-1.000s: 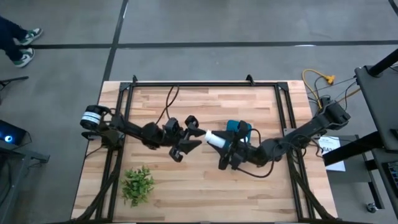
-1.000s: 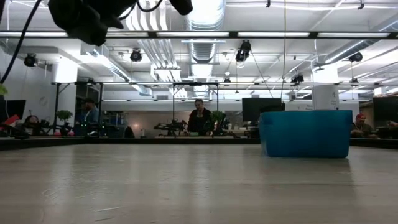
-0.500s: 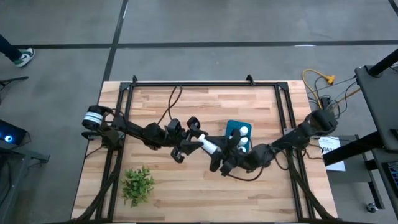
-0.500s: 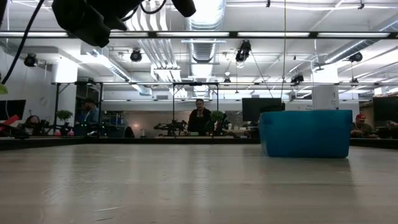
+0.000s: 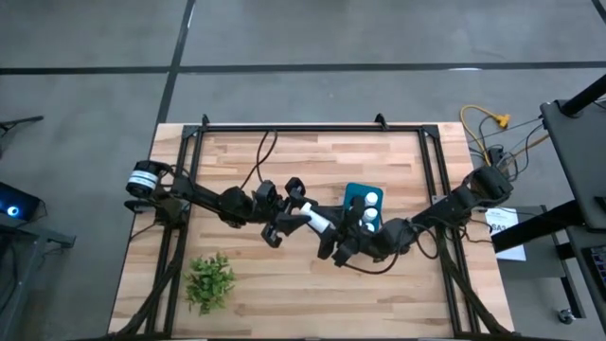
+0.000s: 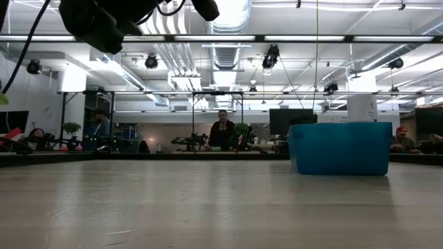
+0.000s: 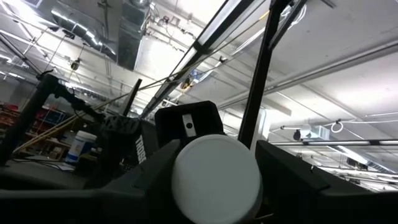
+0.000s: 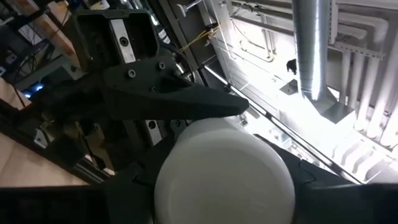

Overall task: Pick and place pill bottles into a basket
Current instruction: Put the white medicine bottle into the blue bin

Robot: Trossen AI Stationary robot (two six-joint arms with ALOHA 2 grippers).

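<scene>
One white pill bottle [image 5: 319, 223] hangs in the air over the middle of the table, lying level between my two grippers. My right gripper [image 5: 333, 235] is shut on it. My left gripper [image 5: 301, 220] stands open, one finger on either side of the bottle's other end [image 7: 216, 177]; I cannot tell whether they touch it. The teal basket [image 5: 354, 194] stands on its bottom just beyond the grippers, with three white bottles [image 5: 370, 207] showing inside. In the low view the basket [image 6: 339, 149] shows at the right. My right gripper pinches the pill bottle between its two fingers, one on each side of its round body [image 8: 224, 177]. The fingers come about level from the table's right side. The bottle is lifted clear of the table and sticks out toward my left gripper.
A green leafy plant [image 5: 210, 281] lies near the table's front left corner. A black frame [image 5: 294, 126] runs along the table's far edge and sides. People sit at desks [image 6: 223, 131] in the room beyond the table.
My right gripper has carried the pill bottle toward the table's left, a little nearer and lower, and has rolled. The bottle's free end now lies between my left gripper's open fingers. The basket, earlier mostly covered by the right arm, now shows its bottles.
</scene>
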